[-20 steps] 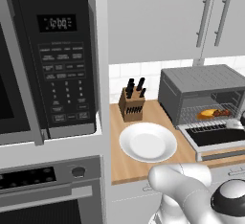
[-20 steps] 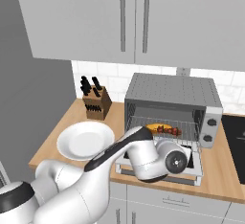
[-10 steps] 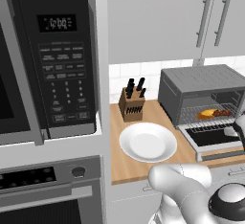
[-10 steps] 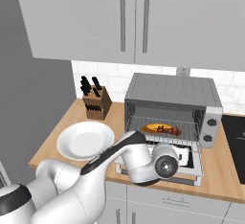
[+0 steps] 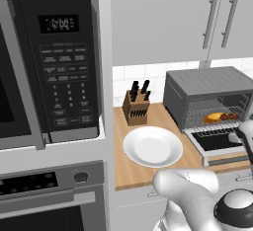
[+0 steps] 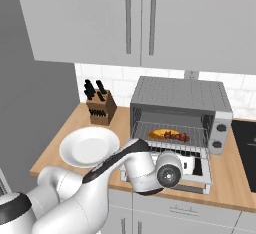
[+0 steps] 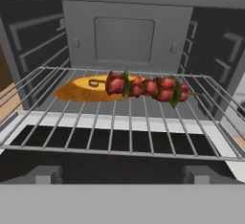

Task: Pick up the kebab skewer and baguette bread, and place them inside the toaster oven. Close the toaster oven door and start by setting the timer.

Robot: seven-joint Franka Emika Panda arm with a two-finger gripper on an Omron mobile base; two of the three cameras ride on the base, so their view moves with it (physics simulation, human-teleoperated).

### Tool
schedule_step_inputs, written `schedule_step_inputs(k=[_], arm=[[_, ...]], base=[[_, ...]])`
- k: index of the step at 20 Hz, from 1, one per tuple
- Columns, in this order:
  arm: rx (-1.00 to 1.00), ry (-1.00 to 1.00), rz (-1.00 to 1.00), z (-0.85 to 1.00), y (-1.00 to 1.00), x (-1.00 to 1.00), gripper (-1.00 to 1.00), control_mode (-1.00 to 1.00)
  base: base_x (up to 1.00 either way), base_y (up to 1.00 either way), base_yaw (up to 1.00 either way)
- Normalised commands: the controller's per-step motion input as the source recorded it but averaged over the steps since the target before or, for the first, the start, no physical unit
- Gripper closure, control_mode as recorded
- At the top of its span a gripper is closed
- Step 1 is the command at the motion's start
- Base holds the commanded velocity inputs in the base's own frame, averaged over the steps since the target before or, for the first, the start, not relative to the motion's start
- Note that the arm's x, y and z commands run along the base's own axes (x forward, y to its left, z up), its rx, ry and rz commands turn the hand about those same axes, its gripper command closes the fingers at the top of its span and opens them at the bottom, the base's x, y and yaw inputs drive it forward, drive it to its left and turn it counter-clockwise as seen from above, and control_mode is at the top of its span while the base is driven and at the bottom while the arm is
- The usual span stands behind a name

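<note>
Matt grey metal toaster oven (image 6: pixel 177 95) with ribbed top, thin wire rack (image 7: pixel 124 122); smooth wooden table (image 5: pixel 129 163); glossy white plate (image 5: pixel 152 146).

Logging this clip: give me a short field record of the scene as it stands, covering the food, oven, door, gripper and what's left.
kebab skewer: on the wire rack, in front of the bread
baguette bread: on the same rack, behind the skewer
toaster oven: on the counter, both foods inside
toaster oven door: dropped open
gripper: in front of the oven mouth, jaws open, holding nothing
white plate: bare, left of the oven
remaining: shut the door, set the timer
</note>
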Motion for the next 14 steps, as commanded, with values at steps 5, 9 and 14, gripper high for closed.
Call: schedule_step_inputs(k=[5, 9, 14], arm=[[0.00, 0.00, 0.00, -0.08, 0.00, 0.02, -1.00, -1.00], [0.06, 0.00, 0.00, -0.05, 0.00, 0.00, -1.00, -1.00], [0.06, 0.00, 0.00, -0.04, 0.00, 0.07, -1.00, -1.00]], base=[[0.00, 0.00, 0.00], [0.00, 0.00, 0.00], [0.00, 0.00, 0.00]])
